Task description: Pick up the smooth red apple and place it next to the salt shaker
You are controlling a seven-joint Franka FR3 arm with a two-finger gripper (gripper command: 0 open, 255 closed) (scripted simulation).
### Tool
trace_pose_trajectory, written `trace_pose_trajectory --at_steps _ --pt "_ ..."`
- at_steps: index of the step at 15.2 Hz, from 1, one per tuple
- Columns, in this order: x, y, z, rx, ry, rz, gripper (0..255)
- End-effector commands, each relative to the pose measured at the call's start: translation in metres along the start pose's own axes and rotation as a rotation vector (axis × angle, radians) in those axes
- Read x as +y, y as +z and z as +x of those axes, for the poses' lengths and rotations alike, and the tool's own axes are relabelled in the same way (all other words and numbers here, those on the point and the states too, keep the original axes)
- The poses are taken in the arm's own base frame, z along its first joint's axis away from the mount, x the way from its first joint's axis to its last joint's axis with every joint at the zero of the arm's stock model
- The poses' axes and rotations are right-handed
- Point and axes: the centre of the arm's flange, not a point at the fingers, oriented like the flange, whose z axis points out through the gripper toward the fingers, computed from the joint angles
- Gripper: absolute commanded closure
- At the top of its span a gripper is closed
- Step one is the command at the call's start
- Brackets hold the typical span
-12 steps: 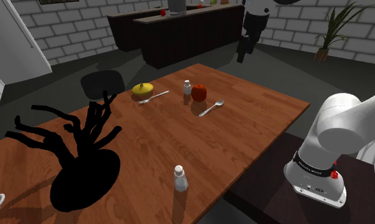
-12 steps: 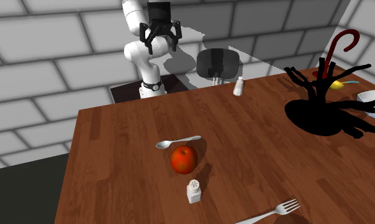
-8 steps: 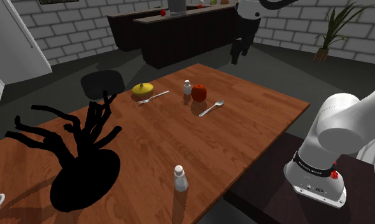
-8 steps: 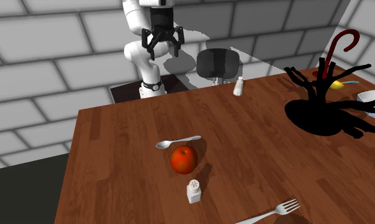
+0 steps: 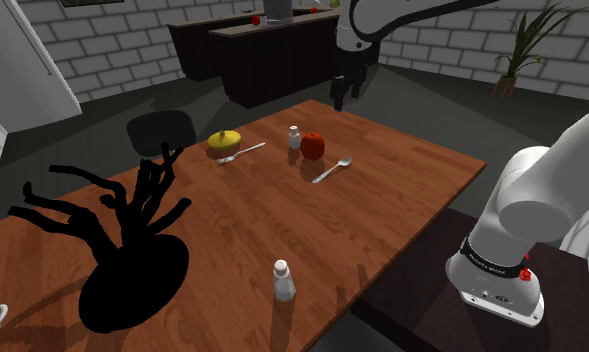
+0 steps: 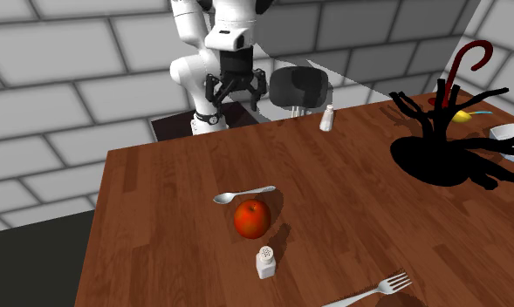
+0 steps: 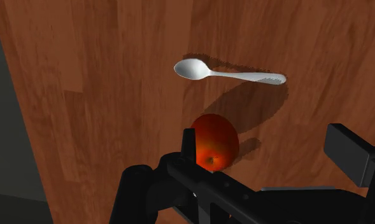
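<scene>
**Step in hand: approach, before the grasp.** The end effector [image 6: 236,96] hangs high above the desk [image 6: 159,218], on the stand side of the apple [image 6: 252,218] and well apart from it. Its two fingers are spread wide and hold nothing. In the wrist view the apple [image 7: 212,141] lies just beside one finger, between the two.

**Location of the task item.** The apple [image 5: 313,145] is smooth, red and upright, and rests on the desk.
- A spoon [image 6: 243,194] lies just beside the apple on the side toward the stand.
- A white shaker [image 6: 265,262] stands just beside the apple on the opposite side, apart from it.
- A second shaker [image 6: 327,118] stands well apart from the apple, near the desk edge closest to the stand.

Which of the two is the salt shaker cannot be told. If it is the white shaker, the apple already lies next to it.

**Next move, as judged.**
1. Carry the end effector out until it is centred over the apple.
2. Lower it with the fingers fully spread.
3. Turn the fingers so that neither lands on the spoon or the white shaker, both of which crowd the apple.
4. Close on the widest part of the apple, since a round, smooth skin may roll or slip from an off-centre grip.
</scene>
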Motion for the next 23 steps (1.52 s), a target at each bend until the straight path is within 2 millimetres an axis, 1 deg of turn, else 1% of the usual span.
trace_pose_trajectory --at_steps 1,15,16,22,23 --pt "0.002 0.017 0.022 -0.011 0.008 -0.004 0" --pt "0.016 0.136 0.176 -0.093 0.066 -0.03 0" --pt "0.017 0.14 0.18 -0.095 0.067 -0.031 0" --pt "0.018 0.171 0.176 -0.095 0.067 -0.031 0" --pt "0.018 0.179 0.176 -0.095 0.067 -0.031 0"
